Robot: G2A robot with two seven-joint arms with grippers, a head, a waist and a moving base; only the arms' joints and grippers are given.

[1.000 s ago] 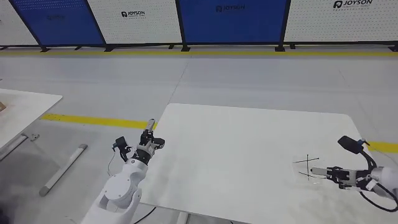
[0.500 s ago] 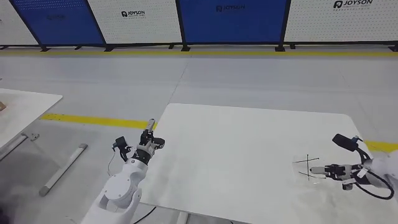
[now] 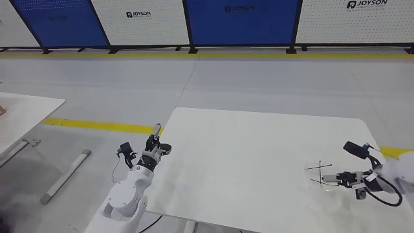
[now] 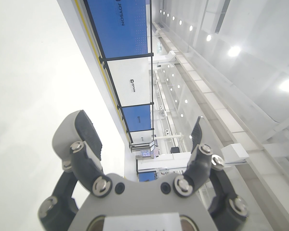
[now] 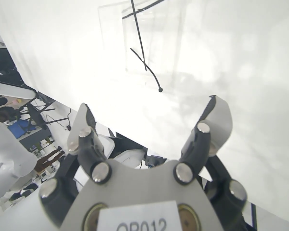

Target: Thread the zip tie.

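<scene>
No tie is threaded yet: you see the zip ties (image 5: 138, 32) lying crossed on a clear tray (image 5: 159, 49), the right gripper (image 5: 149, 102) near them, the left gripper (image 4: 139, 116) well apart, both wide open and empty.

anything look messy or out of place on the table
Nothing looks spilled or broken. The black zip ties lie crossed over one another at the clear box ahead of the open right claw, not lined up; one curved tie seems to poke past the box's edge.
</scene>
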